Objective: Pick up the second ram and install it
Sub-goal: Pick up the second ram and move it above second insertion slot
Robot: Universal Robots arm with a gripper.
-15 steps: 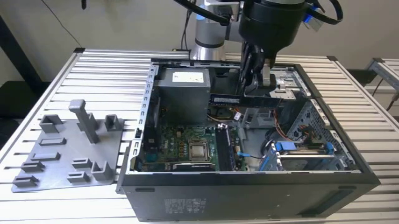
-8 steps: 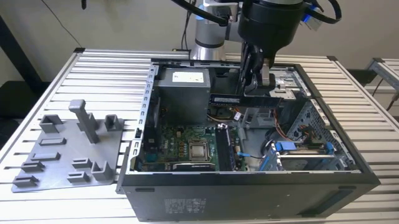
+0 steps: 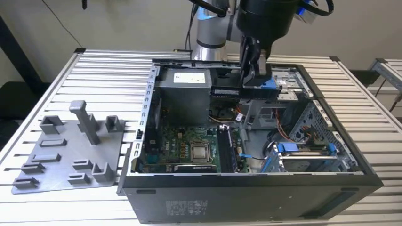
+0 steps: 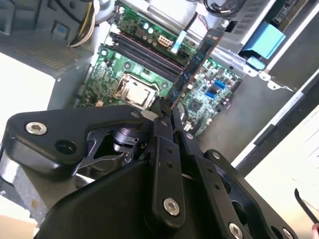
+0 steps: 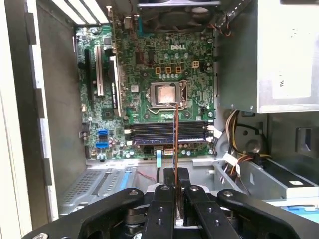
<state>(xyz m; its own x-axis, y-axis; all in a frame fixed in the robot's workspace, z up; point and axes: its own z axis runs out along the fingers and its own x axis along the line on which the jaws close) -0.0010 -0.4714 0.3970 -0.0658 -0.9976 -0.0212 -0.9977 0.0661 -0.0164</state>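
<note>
My gripper [image 3: 254,79] hangs over the open computer case [image 3: 251,181], above its back half near the power supply. In both wrist views its black fingers [image 4: 167,113] are shut on the second ram [image 4: 195,63], a thin dark board with an orange edge that sticks out past the fingertips. In the first wrist view the second ram [image 5: 175,134] appears edge-on as a thin line, held by the gripper [image 5: 176,172] above the green motherboard [image 5: 149,74]. It lies across the long black memory slots [image 5: 167,133] next to the processor socket [image 5: 164,94], well clear of them.
A grey power supply [image 3: 182,92] and cable bundles [image 5: 239,144] crowd the case beside the slots. Blue drive clips [image 3: 301,148] sit at the exterior view's right. A grey fixture tray with upright holders [image 3: 63,155] lies on the slatted table at the exterior view's left.
</note>
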